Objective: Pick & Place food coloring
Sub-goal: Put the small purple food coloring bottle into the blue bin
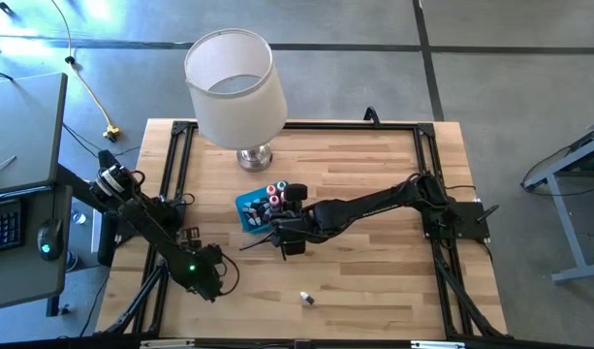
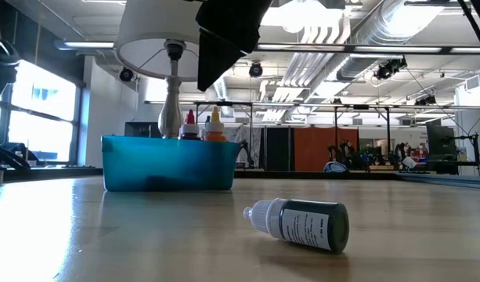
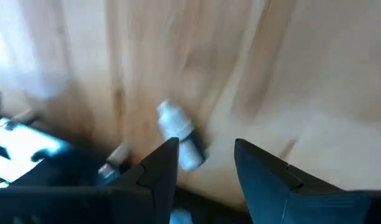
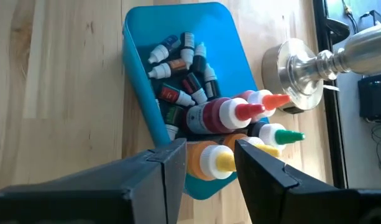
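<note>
While the right gripper (image 4: 206, 163) hangs with jaws apart and empty over the blue tray (image 4: 137, 74), which already holds a dozen-odd food coloring bottles (image 4: 196, 87), one dark bottle (image 2: 301, 224) lies alone on the bench (image 1: 374, 281); the left gripper (image 3: 206, 165), jaws apart, must descend and clamp it.

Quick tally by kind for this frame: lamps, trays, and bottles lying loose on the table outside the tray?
Lamp: 1
Blue tray: 1
Loose bottle: 1
Total: 3
</note>
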You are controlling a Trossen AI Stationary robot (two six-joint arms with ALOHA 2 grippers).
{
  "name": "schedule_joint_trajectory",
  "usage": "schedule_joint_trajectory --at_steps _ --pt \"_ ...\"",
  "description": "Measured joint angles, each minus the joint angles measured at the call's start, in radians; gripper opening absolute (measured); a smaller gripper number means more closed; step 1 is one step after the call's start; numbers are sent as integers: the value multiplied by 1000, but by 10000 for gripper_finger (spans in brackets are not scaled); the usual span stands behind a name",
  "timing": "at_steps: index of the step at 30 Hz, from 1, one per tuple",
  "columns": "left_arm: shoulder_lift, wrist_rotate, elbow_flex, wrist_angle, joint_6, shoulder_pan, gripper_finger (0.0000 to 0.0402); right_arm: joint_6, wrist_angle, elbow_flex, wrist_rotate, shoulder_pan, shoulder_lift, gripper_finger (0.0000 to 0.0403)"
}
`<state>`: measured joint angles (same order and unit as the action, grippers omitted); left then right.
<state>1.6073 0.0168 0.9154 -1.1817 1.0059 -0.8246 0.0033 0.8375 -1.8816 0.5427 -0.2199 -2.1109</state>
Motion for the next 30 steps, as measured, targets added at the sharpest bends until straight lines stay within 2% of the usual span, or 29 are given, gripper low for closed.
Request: schedule_joint_trajectory --at_steps 4,22,30 --pt "0 35 0 38 20 0 153 0 0 0 -1 0 0 129" --pt "0 87 -4 -20 139 0 153 0 1 0 -1 0 0 129" --pt "0 33 -66 -19 231 -1 153 0 1 0 -1 0 0 129"
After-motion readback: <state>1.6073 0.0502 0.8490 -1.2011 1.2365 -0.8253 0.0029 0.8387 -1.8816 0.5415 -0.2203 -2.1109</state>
